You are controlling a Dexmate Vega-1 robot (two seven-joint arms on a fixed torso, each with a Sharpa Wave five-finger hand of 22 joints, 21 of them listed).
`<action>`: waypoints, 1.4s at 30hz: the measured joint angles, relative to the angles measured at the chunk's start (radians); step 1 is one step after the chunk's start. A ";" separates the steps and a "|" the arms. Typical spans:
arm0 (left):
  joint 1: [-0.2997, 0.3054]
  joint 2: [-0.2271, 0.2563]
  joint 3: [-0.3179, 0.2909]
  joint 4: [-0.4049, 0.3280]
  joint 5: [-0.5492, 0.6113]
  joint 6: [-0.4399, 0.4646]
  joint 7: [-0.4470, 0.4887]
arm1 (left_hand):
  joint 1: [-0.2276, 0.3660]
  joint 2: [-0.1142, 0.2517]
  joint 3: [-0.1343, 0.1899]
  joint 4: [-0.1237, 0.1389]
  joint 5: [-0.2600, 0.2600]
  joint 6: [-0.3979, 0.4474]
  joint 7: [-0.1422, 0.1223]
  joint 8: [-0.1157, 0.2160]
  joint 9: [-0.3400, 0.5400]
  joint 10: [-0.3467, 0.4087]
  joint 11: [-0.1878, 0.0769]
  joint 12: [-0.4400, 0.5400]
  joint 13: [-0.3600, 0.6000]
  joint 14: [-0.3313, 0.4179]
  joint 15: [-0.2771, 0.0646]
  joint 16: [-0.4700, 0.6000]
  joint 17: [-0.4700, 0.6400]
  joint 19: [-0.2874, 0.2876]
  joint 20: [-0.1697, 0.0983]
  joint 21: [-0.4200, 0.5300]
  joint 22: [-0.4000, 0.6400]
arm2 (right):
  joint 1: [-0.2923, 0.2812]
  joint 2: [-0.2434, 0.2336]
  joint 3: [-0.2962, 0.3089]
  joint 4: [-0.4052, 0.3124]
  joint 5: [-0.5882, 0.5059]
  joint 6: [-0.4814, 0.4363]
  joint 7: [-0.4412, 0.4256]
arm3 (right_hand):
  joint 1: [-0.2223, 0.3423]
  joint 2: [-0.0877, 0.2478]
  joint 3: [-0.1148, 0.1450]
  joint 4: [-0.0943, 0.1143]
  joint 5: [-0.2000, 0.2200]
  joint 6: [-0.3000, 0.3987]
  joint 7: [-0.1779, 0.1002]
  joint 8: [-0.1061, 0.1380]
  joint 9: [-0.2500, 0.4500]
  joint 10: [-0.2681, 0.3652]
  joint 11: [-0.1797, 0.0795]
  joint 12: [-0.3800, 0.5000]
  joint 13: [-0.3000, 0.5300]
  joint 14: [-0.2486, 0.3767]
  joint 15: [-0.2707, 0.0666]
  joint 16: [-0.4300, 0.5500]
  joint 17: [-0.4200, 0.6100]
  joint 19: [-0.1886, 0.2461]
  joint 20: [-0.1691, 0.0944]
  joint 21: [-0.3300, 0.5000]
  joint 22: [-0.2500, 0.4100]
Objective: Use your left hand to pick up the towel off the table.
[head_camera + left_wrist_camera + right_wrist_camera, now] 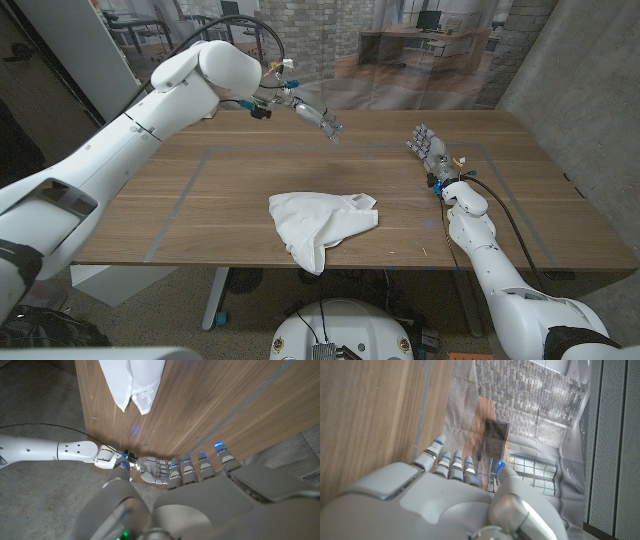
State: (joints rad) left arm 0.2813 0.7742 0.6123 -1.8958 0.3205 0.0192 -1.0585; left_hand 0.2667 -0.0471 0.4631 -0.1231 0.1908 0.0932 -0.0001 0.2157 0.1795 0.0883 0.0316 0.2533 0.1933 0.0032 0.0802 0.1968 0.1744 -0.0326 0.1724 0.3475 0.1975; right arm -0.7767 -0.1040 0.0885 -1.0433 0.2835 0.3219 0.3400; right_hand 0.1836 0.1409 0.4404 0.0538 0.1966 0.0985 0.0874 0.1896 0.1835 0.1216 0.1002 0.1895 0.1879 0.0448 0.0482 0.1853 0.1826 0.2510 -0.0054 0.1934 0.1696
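Note:
A crumpled white towel (321, 224) lies on the wooden table (230, 190) near its front edge, one corner hanging over it; the towel (133, 381) also appears in the left wrist view. My left hand (318, 118) is raised above the table's far middle, well behind the towel, fingers stretched out and apart, holding nothing. Its palm (200, 495) fills the near part of the left wrist view. My right hand (428, 150) stands at the table's right side, fingers forward and empty, and also shows as the right hand (159, 470) beyond the left fingers.
Faint tape lines (190, 185) mark a rectangle on the tabletop. A grey wall panel (575, 90) stands close to the table's right side. Behind the table is a curtain with a brick room printed on it (400, 50).

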 measured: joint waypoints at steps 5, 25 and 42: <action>-0.007 -0.003 0.007 -0.006 0.020 0.000 -0.025 | 0.008 0.000 0.003 -0.003 0.000 0.011 0.000 0.000 0.000 0.008 -0.003 0.000 0.000 0.003 -0.003 0.000 0.000 0.006 -0.001 0.000 0.000 | -0.009 0.001 0.002 -0.011 0.002 0.000 0.000 | -0.004 -0.004 0.000 0.000 0.000 0.000 0.000 0.000 0.000 0.000 0.000 0.000 0.000 0.000 0.000 0.000 0.002 0.000 0.000 0.000 0.000; -0.065 -0.044 0.062 0.002 0.093 -0.019 -0.128 | 0.070 -0.010 0.003 -0.028 0.000 0.068 -0.007 0.008 0.000 0.065 -0.021 0.010 0.000 0.077 -0.022 0.014 0.005 0.041 -0.011 0.000 -0.002 | -0.005 0.003 0.007 0.003 0.007 0.009 -0.006 | -0.004 -0.004 0.000 0.009 0.000 0.000 0.000 0.000 0.000 0.000 0.000 0.000 0.000 0.000 0.000 0.000 0.001 0.006 0.006 0.000 0.000; -0.077 -0.064 0.087 -0.004 0.159 -0.052 -0.168 | 0.153 -0.032 0.007 -0.048 0.013 0.109 -0.012 0.015 0.000 0.115 -0.028 0.017 0.005 0.132 -0.046 0.018 0.005 0.081 -0.019 0.008 -0.002 | 0.017 0.004 0.008 0.047 0.009 0.023 0.005 | -0.008 -0.008 0.000 0.009 0.000 0.000 0.000 0.000 0.000 0.000 0.000 0.000 0.000 0.000 0.000 0.000 0.001 0.005 0.005 0.000 0.000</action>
State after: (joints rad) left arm 0.2043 0.7104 0.6997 -1.9002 0.4796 -0.0324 -1.2265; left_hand 0.4198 -0.0792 0.4702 -0.1712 0.2040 0.2022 -0.0126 0.2311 0.1791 0.2035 0.0032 0.2701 0.1980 0.1354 0.0338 0.2150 0.1794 0.0483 0.1538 0.3558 0.1953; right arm -0.7595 -0.1002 0.0961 -0.9967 0.2922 0.3452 0.3448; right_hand 0.1756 0.1329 0.4404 0.0623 0.1966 0.0984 0.0874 0.1896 0.1835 0.1214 0.1000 0.1896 0.1879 0.0447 0.0481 0.1853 0.1838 0.2564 0.0001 0.1934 0.1696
